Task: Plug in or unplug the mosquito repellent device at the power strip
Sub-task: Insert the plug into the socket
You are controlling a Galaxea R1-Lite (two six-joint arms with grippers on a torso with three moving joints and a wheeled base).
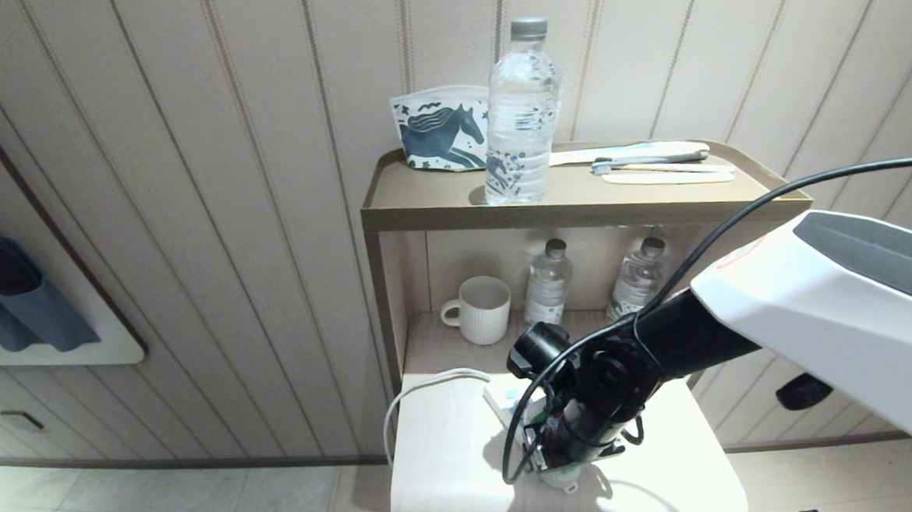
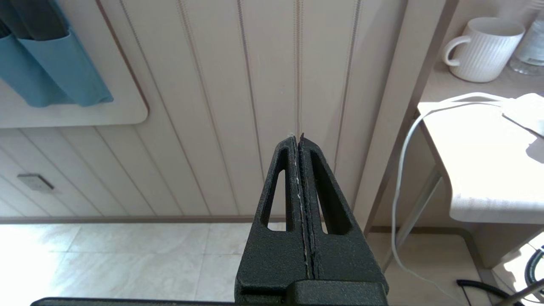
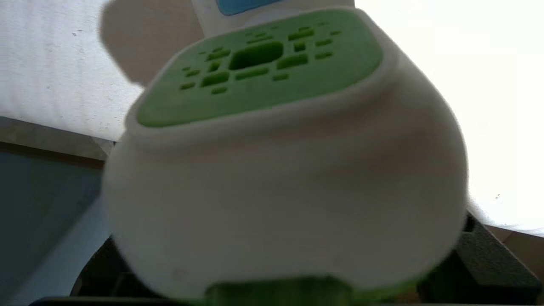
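We see the right claw (image 1: 562,469) over the worktop (image 1: 452,475), the mosquito repellent device (image 3: 289,170) between its fingers by the power strip (image 1: 503,400); grip state unclear. Left claw (image 2: 300,140) clenched, empty. Mug (image 1: 481,309) behind the strip.

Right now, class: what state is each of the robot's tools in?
Left tool: closed, holding nothing.
Right tool: at the mosquito repellent device; whether it is open or gripping cannot be told.
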